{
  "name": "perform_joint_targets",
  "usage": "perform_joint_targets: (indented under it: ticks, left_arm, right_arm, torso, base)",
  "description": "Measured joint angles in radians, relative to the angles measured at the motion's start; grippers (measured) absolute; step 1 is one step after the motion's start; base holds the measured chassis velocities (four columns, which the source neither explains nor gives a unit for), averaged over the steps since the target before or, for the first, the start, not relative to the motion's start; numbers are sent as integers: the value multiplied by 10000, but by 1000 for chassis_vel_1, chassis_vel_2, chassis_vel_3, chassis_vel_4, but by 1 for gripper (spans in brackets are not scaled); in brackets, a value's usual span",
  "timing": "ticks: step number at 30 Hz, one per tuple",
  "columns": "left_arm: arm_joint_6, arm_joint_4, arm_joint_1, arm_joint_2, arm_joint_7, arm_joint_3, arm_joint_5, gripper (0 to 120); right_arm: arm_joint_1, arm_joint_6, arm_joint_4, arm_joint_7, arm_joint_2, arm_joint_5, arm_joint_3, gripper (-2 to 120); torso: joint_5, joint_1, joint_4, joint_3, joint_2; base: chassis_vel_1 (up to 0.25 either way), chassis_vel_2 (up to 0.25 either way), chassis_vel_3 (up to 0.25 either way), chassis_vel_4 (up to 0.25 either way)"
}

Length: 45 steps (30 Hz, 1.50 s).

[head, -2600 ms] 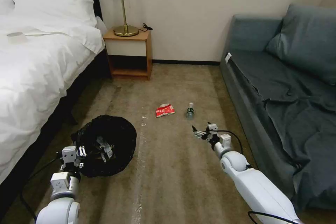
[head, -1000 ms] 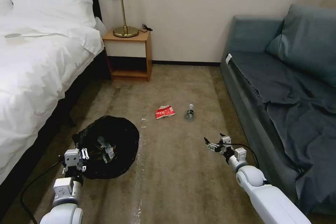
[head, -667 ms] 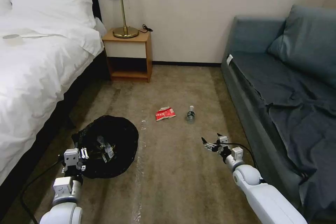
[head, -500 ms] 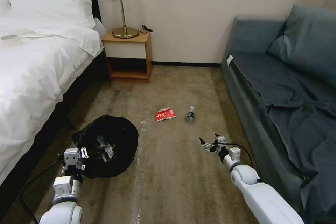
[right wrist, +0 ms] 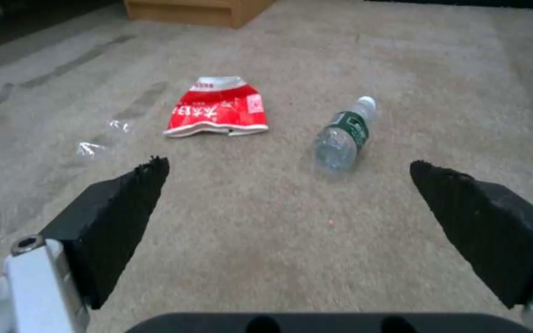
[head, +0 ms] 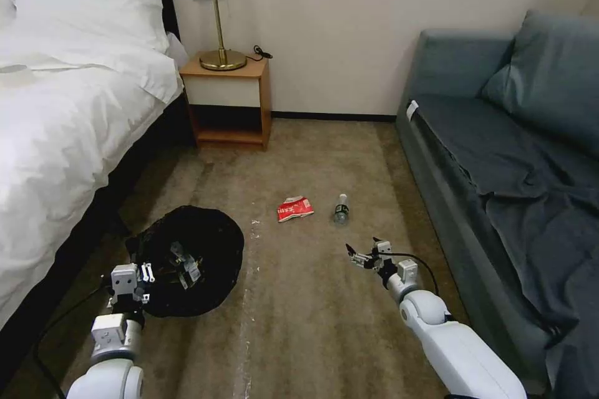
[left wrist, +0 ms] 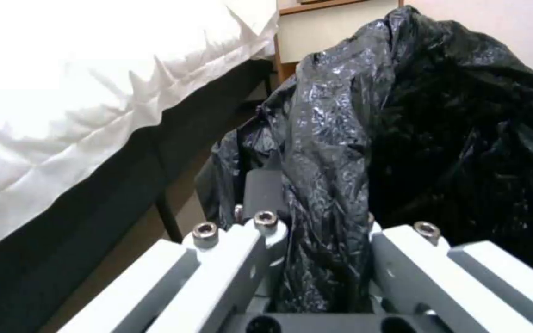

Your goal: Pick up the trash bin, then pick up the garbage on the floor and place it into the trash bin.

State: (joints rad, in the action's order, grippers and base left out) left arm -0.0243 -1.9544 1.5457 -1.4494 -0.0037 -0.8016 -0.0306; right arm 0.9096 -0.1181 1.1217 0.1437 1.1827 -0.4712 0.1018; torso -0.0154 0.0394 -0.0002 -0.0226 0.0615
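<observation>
The trash bin (head: 190, 259), lined with a black bag, is at the lower left by the bed, with some pale scraps inside it. My left gripper (head: 138, 271) is shut on its near rim; the left wrist view shows the crinkled black liner (left wrist: 433, 115) pinched in the gripper (left wrist: 325, 259). Garbage lies on the carpet ahead: a red-and-white packet (head: 295, 207) (right wrist: 217, 108) and a small clear bottle (head: 340, 209) (right wrist: 340, 138) on its side. My right gripper (head: 362, 255) (right wrist: 288, 171) hovers open just short of them, its black pads (right wrist: 125, 203) wide apart and holding nothing.
A white bed (head: 56, 124) runs along the left and a grey-blue sofa (head: 499, 156) along the right. A wooden nightstand (head: 228, 100) with a brass lamp (head: 215, 12) stands at the far wall. Open carpet (head: 299, 324) lies between them.
The whole view has shifted slightly with the camera. My right gripper lowered toward the carpet, with little sideways travel. The left gripper still holds the bin's rim.
</observation>
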Motion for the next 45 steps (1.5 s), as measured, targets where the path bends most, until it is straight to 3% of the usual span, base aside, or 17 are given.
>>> perform_joint_targets:
  ticks: [45]
  left_arm:
    - [-264, 334, -3, -217, 103, 76, 147, 4]
  right_arm:
    - [-7, -244, -606, 486, 317, 82, 14, 100]
  torso:
    - [1, 0, -1, 0, 0]
  base:
    - [-72, 80, 80, -76]
